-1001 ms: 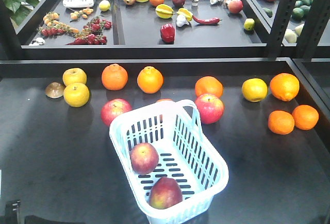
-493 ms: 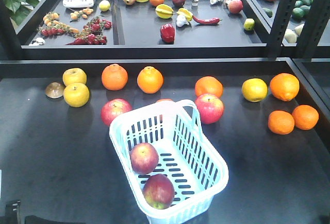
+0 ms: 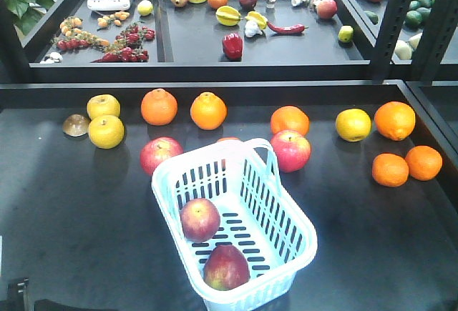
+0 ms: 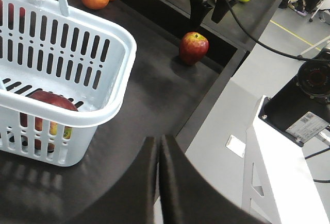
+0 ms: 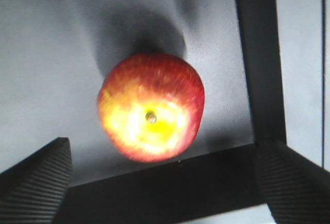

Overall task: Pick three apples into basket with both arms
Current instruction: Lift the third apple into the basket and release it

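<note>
The pale blue basket [image 3: 265,204] stands at the table's front centre and holds two red apples [image 3: 200,219] [image 3: 227,267]. Two more red apples [image 3: 160,155] [image 3: 290,150] lie on the table beside its far end. In the left wrist view my left gripper [image 4: 158,147] is shut on nothing, over the table's edge beside the basket [image 4: 87,49]. That view shows another apple [image 4: 194,48] by the raised rim, with my right gripper [image 4: 205,13] just above it. In the right wrist view that apple [image 5: 150,106] lies ahead of my open right gripper [image 5: 162,147], untouched.
Oranges [image 3: 159,106] [image 3: 394,120] and yellow fruits [image 3: 106,131] [image 3: 353,124] lie across the far half of the table. A shelf [image 3: 200,39] of mixed produce runs behind. A raised black rim [image 5: 154,188] borders the table by the apple. A white robot base [image 4: 289,183] stands off the table's edge.
The nearer apple in the basket rocked a little to the left and then back to the right. Nothing else in the front view has moved.
</note>
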Robot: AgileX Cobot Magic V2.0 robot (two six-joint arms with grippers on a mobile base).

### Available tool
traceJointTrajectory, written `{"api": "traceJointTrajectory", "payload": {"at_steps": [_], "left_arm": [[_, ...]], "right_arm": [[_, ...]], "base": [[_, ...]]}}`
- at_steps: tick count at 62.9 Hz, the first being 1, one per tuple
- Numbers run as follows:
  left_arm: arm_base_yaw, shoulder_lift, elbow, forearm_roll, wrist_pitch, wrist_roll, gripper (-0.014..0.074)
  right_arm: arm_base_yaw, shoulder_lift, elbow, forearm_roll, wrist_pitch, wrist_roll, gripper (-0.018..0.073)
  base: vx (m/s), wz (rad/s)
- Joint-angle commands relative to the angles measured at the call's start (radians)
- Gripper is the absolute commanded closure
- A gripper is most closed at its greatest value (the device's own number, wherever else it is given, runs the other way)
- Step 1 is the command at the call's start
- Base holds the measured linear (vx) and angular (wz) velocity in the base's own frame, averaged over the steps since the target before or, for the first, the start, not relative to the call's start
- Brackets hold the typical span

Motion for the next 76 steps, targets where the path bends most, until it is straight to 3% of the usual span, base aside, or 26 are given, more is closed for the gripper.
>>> {"api": "traceJointTrajectory", "payload": {"at_steps": [1, 34, 43, 58, 76], "left_arm": [[-0.004, -0.001, -0.021, -0.067, -0.019, 0.0, 0.0602], [-0.004, -0.001, -0.021, -0.067, -0.019, 0.0, 0.0602], [-0.004, -0.001, -0.021, -0.067, -0.019, 0.0, 0.0602], [-0.004, -0.001, -0.021, -0.066, -0.018, 0.0, 0.0602], [-0.004, -0.001, -0.021, -0.066, -0.015, 0.0, 0.0602]], "right_arm": [[-0.006, -0.015, -0.02, -0.023, -0.014, 0.005, -0.0099], [-0.006, 0.125, -0.02, -0.054, -0.05, 0.02, -0.0069], [-0.005, 0.128, -0.02, -0.052, -0.063, 0.02, -0.002], [-0.005, 0.111, -0.022, 0.003, -0.048, -0.005, 0.0234], [-0.005, -0.007, -0.134, 0.266, 0.053, -0.185, 0.0554]], "base": [[0.0, 0.0], [0.0, 0.0], [0.0, 0.0], [0.0, 0.0], [0.0, 0.0]]}}
